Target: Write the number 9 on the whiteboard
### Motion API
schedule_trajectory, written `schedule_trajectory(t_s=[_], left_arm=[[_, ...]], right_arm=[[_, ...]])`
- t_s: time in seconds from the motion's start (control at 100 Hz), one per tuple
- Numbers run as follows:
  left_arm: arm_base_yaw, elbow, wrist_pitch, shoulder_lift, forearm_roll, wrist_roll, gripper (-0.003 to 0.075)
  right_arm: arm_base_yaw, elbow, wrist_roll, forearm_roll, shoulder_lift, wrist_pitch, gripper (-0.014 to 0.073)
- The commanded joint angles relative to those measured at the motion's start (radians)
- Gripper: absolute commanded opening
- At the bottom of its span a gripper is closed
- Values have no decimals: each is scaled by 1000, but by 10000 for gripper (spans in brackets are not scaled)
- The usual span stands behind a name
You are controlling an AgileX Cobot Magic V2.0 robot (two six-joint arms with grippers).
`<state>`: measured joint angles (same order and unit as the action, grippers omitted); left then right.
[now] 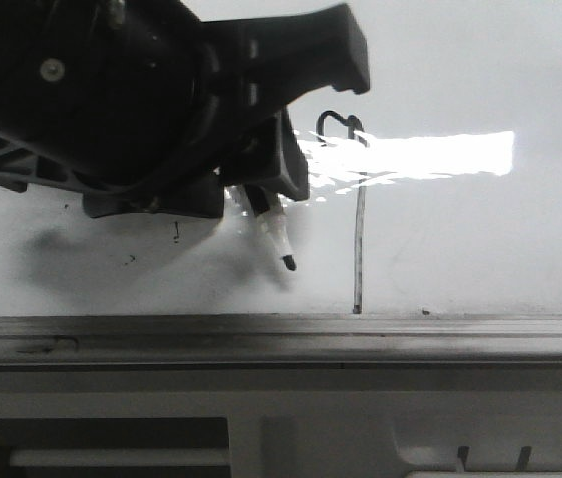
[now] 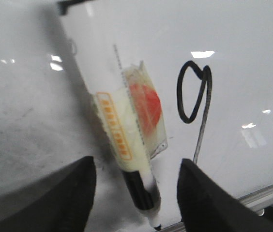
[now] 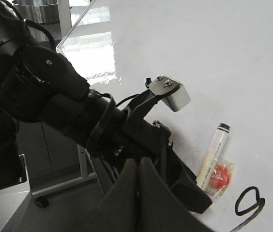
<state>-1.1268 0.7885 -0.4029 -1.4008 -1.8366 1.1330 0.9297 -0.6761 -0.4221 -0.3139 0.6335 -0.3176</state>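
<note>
Left gripper [image 2: 134, 188]: clasping the marker between its two dark fingers [image 2: 202, 203].
Marker [image 2: 127, 145]: pale barrel with orange print and a black tip, held at a slant with its tip toward the whiteboard; in the front view its tip [image 1: 287, 261] pokes out from under the left arm.
Packet [image 2: 146, 108]: a clear plastic wrapper fixed to the marker's barrel, holding something round and red; what it is cannot be told.
Number 9 [image 2: 194, 104]: thin black stroke, a small loop on top of a long straight stem, drawn just beside the marker, apart from it.
Whiteboard [image 1: 480, 249]: glossy white, a bright glare band crossing the 9's stem, small black specks scattered, grey rail [image 1: 281, 334] along its near edge.
Right gripper [image 3: 139, 193]: its two dark fingers pressed together, nothing between them, held over the left arm [image 3: 78, 116].
</note>
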Motion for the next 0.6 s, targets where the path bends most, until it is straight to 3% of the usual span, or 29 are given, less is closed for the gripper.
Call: schedule_trajectory(t_s=[0.0,0.34,0.59], left_arm=[[27,9,-147,2,-24,0,484],[22,9,-161,10,-24,5,488],[-74,9,-188,112,-24,154,538]], right_arm=[[-5,-35,-6,-9,0,87,-66],[-5,-35,-6,-9,0,87,-66],[-5,-35,-6,-9,-4,87,-66]])
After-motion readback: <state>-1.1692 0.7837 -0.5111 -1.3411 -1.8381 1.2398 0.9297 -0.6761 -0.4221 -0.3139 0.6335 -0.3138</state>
